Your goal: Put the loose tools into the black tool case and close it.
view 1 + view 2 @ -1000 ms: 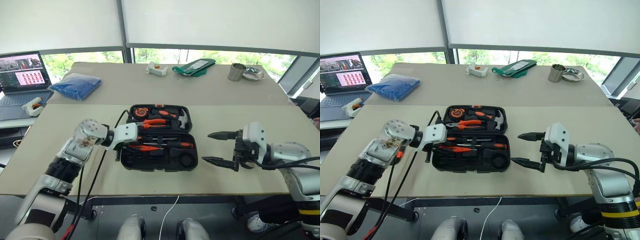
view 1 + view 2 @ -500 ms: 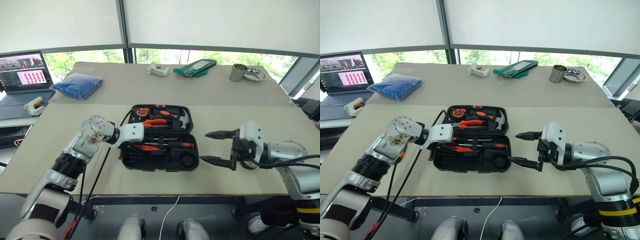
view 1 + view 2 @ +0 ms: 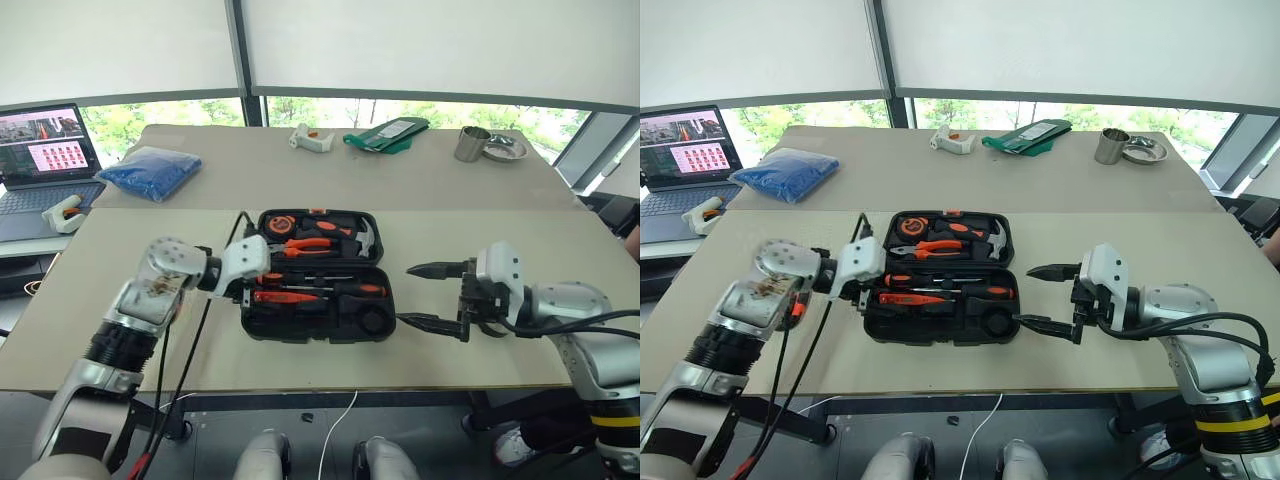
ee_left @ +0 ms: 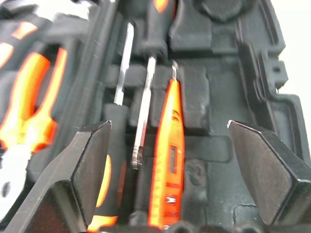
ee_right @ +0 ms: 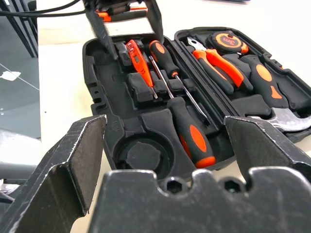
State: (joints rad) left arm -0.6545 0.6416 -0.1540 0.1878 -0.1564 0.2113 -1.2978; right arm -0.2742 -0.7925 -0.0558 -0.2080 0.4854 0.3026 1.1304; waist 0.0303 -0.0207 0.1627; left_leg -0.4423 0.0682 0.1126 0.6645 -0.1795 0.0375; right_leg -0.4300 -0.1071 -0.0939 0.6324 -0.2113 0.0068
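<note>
Place: office-like test room
Signs: wide beige tables [image 3: 480,190], laptop [image 3: 45,160], blinds over big windows [image 3: 440,45]

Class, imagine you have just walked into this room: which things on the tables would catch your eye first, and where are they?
The open black tool case in the middle of the near table draws the eye, with orange-handled screwdrivers and an orange tester pen lying in its front half. An open left hand hovers over that half, and the open right hand waits just off the case's right end. A blue cloth bundle lies on the far table, left.
</note>
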